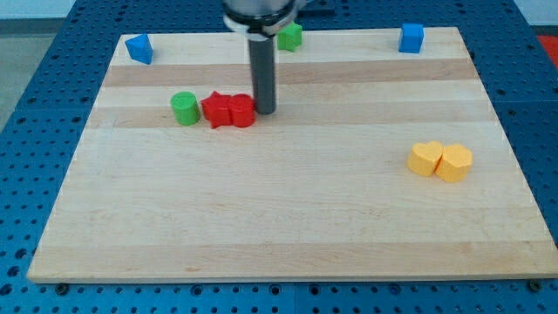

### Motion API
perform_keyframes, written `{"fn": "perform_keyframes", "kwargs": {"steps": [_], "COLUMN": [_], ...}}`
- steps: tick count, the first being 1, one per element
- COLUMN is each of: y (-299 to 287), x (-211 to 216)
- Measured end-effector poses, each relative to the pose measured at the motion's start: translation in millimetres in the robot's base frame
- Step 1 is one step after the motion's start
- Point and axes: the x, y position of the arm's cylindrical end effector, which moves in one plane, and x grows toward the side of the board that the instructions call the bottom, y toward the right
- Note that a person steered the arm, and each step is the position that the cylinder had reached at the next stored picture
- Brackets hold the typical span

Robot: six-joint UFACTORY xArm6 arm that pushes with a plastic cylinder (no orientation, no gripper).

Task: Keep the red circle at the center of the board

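The red circle lies on the wooden board left of and above the board's middle. It touches the red star on its left. My tip stands right against the red circle's right side. The dark rod rises from there to the view's top.
A green circle sits just left of the red star. A green star, partly behind the rod, and two blue blocks lie along the top edge. A yellow heart and yellow hexagon touch at the right.
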Motion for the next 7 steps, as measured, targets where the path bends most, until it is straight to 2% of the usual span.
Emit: {"fn": "perform_keyframes", "kwargs": {"steps": [2,3,4,5,6,7], "y": [1.9,-37.4,-84.5,-80.5,-31.0,-23.5], "x": [-20.5,-5.1,34.1,49.4,49.4,60.1]}}
